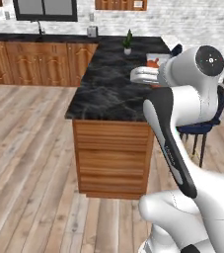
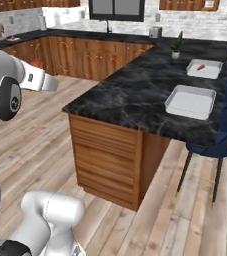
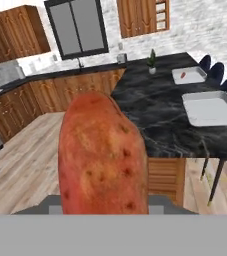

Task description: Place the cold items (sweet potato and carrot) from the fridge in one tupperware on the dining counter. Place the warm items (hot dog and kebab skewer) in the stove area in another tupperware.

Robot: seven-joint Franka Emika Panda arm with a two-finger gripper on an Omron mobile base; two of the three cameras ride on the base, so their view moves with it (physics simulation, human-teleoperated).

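Two tupperwares on desk (image 2: 135,100): far tupperware (image 2: 204,69) with carrot (image 2: 200,67), near tupperware (image 2: 190,102) bare. Tool clamped on sweet potato (image 3: 103,155); could slip out mid-carry, or land in wrong tub.

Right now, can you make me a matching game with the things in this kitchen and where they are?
Things:
1. orange-brown sweet potato
2. small orange carrot
3. little green potted plant
4. near white tupperware tray

Places:
A. inside the far tray
B. held in the gripper
C. empty, beside the blue chair
D. at the counter's far end

Pairs: 1-B, 2-A, 3-D, 4-C
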